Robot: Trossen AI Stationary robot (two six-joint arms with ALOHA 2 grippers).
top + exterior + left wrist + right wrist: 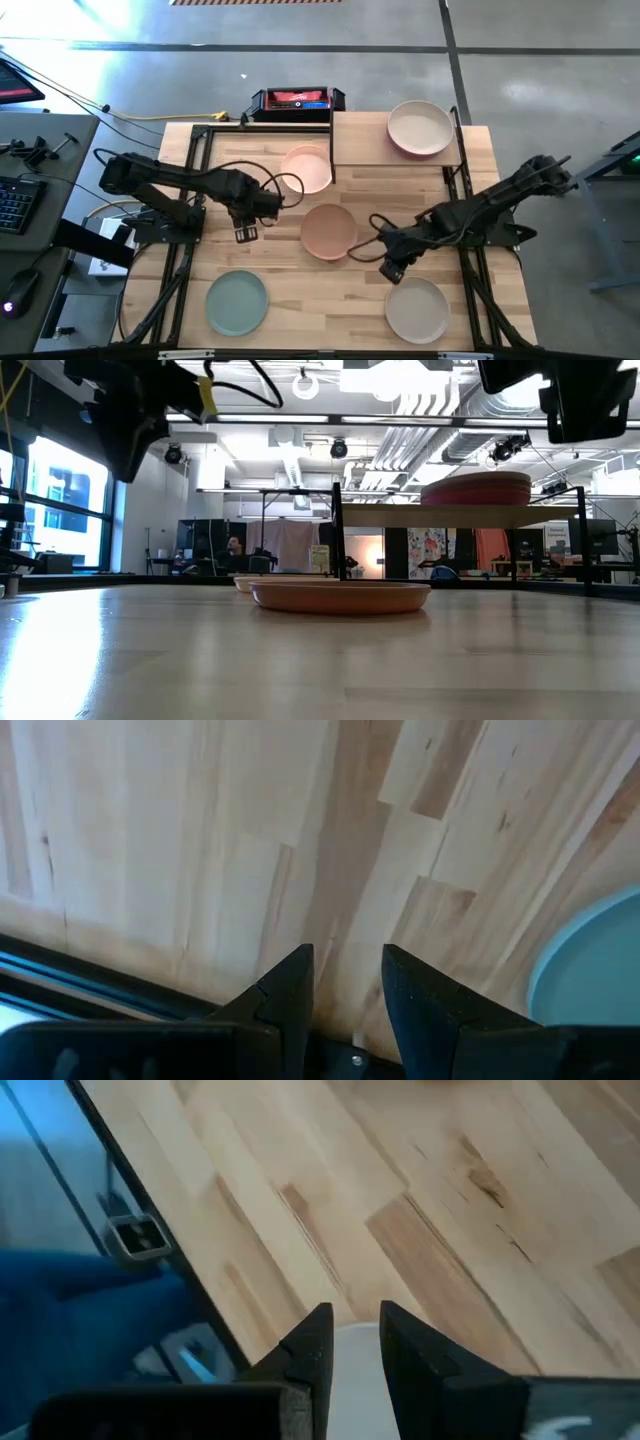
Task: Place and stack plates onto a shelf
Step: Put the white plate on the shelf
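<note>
A cream plate on a pink one [420, 128] is stacked on the shelf [360, 140] at the far right. On the table lie a pale pink plate [306, 167], a tan plate [328, 230], a mint green plate [237, 302] and a beige-grey plate [417, 309]. My left gripper [245, 232] points down over bare wood left of the tan plate, open and empty; the mint plate's rim [590, 970] shows in its wrist view. My right gripper [392, 270] hangs slanting above the far rim of the beige-grey plate [355, 1355], open with a narrow gap, well above the table.
The shelf's thin black legs [332, 150] stand beside the pale pink plate. A red and black box [297, 100] sits beyond the table's far edge. Black frame rails [195, 180] run along both table sides. Bare wood lies between the mint and beige-grey plates.
</note>
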